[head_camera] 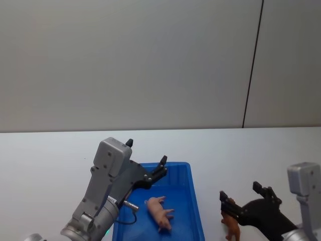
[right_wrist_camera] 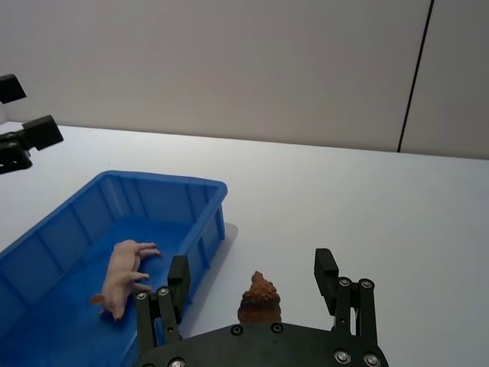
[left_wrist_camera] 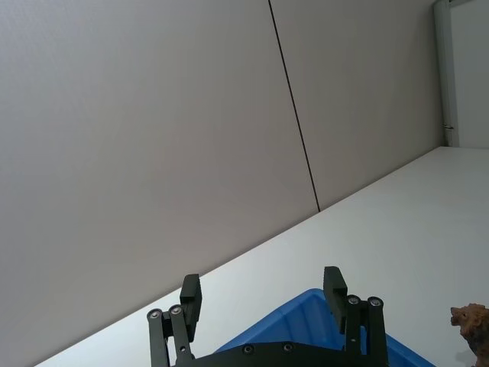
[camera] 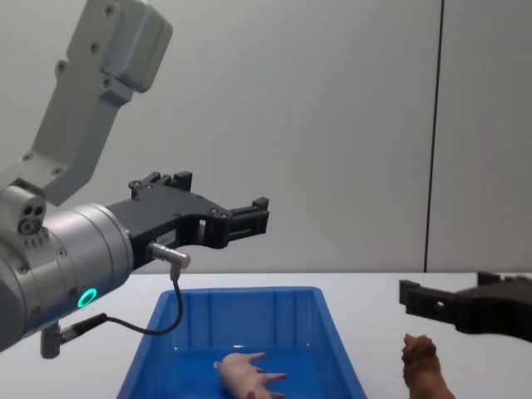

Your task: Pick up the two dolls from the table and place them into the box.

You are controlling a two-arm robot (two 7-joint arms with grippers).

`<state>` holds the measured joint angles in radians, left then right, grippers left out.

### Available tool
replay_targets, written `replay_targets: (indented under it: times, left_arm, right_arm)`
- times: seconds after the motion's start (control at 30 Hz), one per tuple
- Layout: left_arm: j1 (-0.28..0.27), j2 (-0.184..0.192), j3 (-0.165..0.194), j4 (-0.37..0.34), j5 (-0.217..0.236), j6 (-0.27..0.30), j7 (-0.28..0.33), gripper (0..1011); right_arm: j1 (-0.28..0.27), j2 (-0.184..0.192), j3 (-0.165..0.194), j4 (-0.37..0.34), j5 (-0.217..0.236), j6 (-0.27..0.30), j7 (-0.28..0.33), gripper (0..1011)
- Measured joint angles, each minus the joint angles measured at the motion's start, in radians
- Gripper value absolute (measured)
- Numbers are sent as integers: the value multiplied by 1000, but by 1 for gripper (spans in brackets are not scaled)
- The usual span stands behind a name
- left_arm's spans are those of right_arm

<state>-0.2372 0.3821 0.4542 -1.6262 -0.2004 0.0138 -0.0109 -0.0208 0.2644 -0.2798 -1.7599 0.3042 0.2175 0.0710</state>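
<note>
A: So, near side first?
B: Nearest, right end effector [right_wrist_camera: 252,266] low over the worktop [head_camera: 251,150], released, fingers spread wide. Between them the brown shaggy doll [right_wrist_camera: 260,300], upright on the worktop, gap showing on either side, not clamped.
A: Position against the box?
B: Just beside the right wall of the blue box [right_wrist_camera: 164,202], outside it.
A: Other doll?
B: Already in: pink pig doll [head_camera: 159,211] lying on its side on the box floor, legs toward the right wall.
A: Left arm?
B: Farther back, left end effector [left_wrist_camera: 261,281] held high over the box's far end, also released, fingers apart, holding nothing. Thin black cable [camera: 170,307] looping under that wrist.
A: Behind that?
B: More white worktop, then a grey wall [head_camera: 125,60] with a dark vertical seam [head_camera: 253,65].
</note>
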Motion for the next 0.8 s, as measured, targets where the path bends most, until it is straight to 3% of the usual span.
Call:
replay_targets:
  times: [0.3, 0.8]
  left_arm:
    - [0, 0, 0, 0, 0, 0, 0, 1008]
    - [0, 0, 0, 0, 0, 0, 0, 1008]
  right_arm:
    - [-26, 8, 3, 2, 16, 2, -15, 1001]
    - [-18, -9, 0, 86, 28, 10, 3, 1001]
